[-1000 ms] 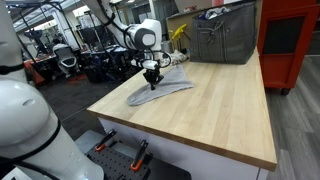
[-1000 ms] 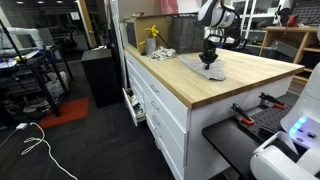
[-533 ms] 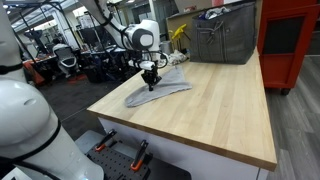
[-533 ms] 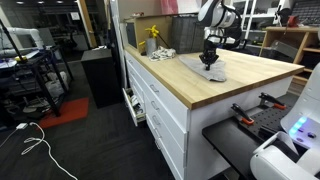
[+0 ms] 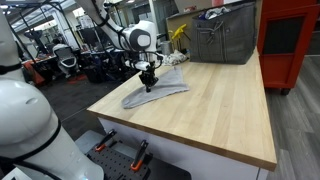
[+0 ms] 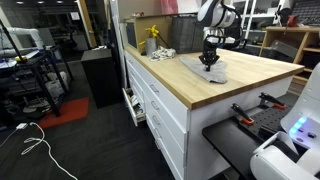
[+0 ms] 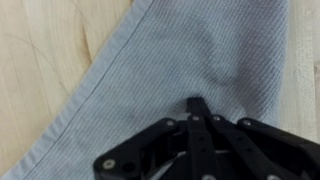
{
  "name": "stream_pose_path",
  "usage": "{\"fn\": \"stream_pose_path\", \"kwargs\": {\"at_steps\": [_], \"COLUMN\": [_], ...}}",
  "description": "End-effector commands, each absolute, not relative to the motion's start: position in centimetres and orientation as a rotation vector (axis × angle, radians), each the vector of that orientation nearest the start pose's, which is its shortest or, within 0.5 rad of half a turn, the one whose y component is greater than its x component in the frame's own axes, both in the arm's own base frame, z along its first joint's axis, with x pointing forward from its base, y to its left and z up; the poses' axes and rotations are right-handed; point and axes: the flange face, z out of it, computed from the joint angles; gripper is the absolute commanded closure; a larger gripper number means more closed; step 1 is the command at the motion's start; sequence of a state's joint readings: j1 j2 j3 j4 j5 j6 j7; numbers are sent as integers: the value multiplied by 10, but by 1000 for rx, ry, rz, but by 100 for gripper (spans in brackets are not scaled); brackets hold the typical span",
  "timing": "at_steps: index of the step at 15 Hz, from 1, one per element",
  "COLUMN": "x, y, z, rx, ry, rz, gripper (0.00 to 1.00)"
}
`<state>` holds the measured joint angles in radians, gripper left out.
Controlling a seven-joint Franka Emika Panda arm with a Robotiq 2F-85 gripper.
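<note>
A grey cloth [image 5: 165, 92] lies flat on the wooden tabletop [image 5: 215, 110] near its far left corner; it also shows as the grey cloth [image 6: 214, 70]. My gripper [image 5: 149, 86] points straight down onto the cloth's middle, also seen from the side as the gripper [image 6: 209, 63]. In the wrist view the gripper [image 7: 197, 103] has its black fingers pressed together, tips sunk into the ribbed cloth [image 7: 170, 50], with a small pucker beside them. Bare wood [image 7: 35, 60] shows left of the cloth's edge.
A grey fabric bag [image 5: 225, 40] stands at the back of the table, a yellow object [image 5: 178, 34] beside it. A red cabinet [image 5: 290, 40] is behind. White drawers [image 6: 160, 100] sit under the tabletop. The table's front edge [image 5: 180, 140] is near.
The gripper has slid a little towards the table's front edge, and the cloth has been dragged along with it.
</note>
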<state>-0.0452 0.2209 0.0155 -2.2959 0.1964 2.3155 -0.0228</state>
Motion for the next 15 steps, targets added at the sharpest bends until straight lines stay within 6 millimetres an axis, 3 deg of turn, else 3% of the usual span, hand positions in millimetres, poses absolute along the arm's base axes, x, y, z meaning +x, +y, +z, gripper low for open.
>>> {"fn": "stream_pose_path", "kwargs": {"at_steps": [1,15], "x": [470,435], "y": [8,31], "z": [178,166], "rx": [-2973,-2906], "ry": [282,238], "rz": [532,894], "gripper": [100,100]}}
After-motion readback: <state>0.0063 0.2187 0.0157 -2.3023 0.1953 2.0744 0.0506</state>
